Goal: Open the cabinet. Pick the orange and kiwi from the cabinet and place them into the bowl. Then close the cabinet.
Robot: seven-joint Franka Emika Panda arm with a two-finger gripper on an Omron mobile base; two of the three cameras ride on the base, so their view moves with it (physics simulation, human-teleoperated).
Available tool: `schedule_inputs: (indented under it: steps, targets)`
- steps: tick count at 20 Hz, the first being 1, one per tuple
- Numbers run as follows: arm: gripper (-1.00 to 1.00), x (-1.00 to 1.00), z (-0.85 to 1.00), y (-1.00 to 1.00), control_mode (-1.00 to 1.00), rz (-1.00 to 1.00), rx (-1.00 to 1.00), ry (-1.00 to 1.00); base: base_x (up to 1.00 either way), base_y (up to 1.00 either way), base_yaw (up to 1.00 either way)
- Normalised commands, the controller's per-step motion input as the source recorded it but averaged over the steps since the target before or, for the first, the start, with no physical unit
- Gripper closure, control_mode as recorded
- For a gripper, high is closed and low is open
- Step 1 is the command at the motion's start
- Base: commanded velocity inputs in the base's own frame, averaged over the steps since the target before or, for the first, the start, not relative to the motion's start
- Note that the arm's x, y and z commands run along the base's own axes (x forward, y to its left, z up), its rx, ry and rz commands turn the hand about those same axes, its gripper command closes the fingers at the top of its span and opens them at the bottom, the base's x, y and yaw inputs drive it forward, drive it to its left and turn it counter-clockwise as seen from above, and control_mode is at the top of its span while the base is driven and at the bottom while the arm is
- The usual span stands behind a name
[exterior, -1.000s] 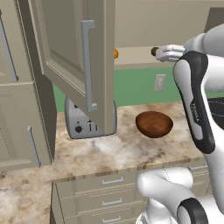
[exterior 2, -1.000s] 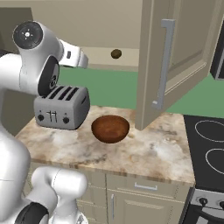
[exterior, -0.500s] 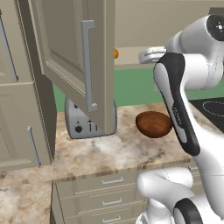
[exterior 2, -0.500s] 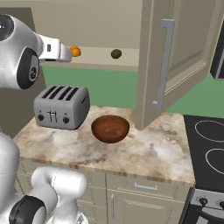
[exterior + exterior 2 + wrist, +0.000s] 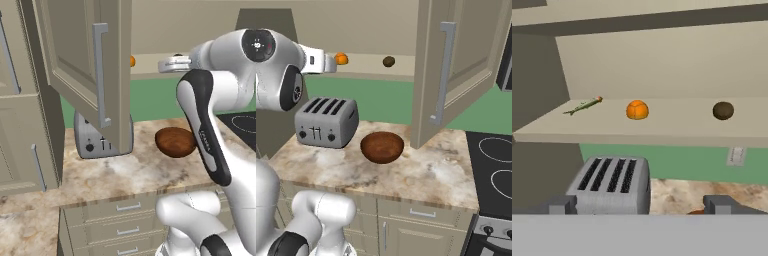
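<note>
With both cabinet (image 5: 456, 60) doors swung wide, the gripper (image 5: 639, 204) hangs spread and empty before the shelf's front edge, lined up on the orange (image 5: 637, 110), with the kiwi (image 5: 723, 110) well apart and the bowl (image 5: 382, 146) waiting on the counter below.

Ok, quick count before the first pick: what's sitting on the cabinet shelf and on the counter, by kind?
Fruit on the cabinet shelf: 2, the orange and the kiwi
Thin green item on the shelf: 1, the small fish
Bowls on the counter: 1, the bowl
Appliances on the counter: 1, the toaster
Total: 5
</note>
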Motion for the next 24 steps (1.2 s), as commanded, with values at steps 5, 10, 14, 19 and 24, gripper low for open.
schedule_inputs:
  steps: [5,10,14,19,24]
  targets:
    - [-1.0,0.19,0.0,0.07,-1.0,0.02,0.07,-0.03,0.0,0.0,0.0]
    - [-1.0,0.29,0.0,0.14,-1.0,0.0,0.02,0.0,0.0,0.0,0.0]
    - [-1.0,0.36,0.0,0.15,-1.0,0.0,0.0,0.0,0.0,0.0,0.0]
    - [-1.0,0.34,0.0,0.08,-1.0,0.0,0.0,0.0,0.0,0.0,0.0]
    - [-1.0,0.34,-0.06,0.02,-1.0,0.0,0.02,0.0,0.0,0.0,0.0]
